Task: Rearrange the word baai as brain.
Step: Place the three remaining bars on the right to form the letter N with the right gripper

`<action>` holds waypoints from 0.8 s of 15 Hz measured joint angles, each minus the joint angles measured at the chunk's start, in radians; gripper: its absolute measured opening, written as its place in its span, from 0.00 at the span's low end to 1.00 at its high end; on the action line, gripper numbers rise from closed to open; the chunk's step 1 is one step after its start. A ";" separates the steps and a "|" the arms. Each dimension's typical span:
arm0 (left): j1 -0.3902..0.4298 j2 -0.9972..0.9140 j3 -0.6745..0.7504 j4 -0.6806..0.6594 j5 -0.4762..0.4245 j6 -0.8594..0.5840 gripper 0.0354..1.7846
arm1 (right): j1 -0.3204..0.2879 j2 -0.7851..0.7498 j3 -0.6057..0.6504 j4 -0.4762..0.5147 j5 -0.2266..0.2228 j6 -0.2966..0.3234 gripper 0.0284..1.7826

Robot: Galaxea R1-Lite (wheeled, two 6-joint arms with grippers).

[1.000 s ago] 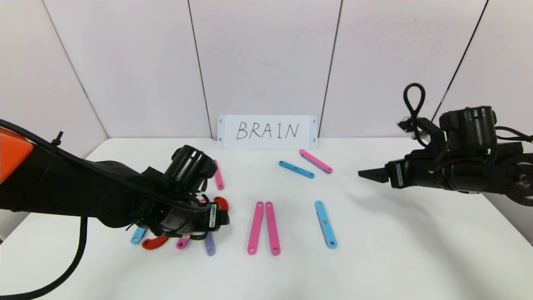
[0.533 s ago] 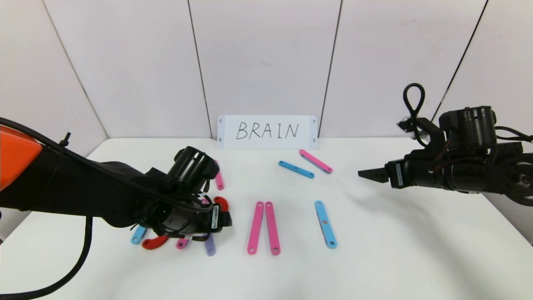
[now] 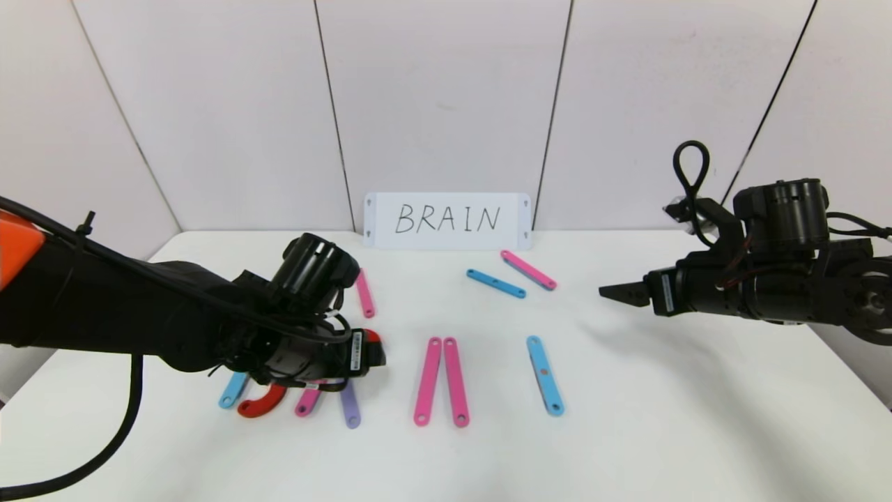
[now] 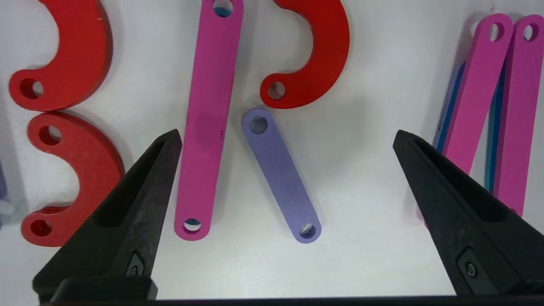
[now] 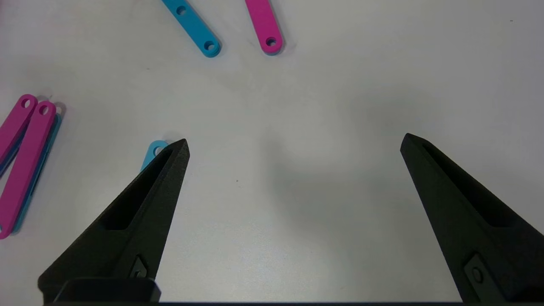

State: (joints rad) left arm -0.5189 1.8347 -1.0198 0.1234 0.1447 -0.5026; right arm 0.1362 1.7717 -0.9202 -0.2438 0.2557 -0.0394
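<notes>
My left hand (image 4: 287,136) hovers wide open, holding nothing, above the purple bar (image 4: 280,174) and pink bar (image 4: 208,114) of the half-formed R, apparently to adjust it; my right hand (image 5: 293,144) waits open over bare bench (image 3: 662,418).

left claw (image 4: 287,138) agape — purple bar (image 4: 280,175) between

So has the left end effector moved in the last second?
Yes, slightly. The left end effector has lifted a little toward the BRAIN card, uncovering more of the purple bar near its tip.
</notes>
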 joint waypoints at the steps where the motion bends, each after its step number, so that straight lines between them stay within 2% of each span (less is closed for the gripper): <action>1: 0.005 0.000 0.000 0.001 0.001 0.003 0.97 | 0.000 0.000 0.000 0.000 0.000 0.000 0.98; 12: 0.016 0.050 0.003 0.003 -0.005 0.005 0.97 | -0.001 0.002 -0.002 0.000 -0.001 0.000 0.98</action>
State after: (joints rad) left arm -0.5026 1.8849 -1.0164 0.1260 0.1394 -0.4979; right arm 0.1351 1.7740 -0.9221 -0.2434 0.2545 -0.0389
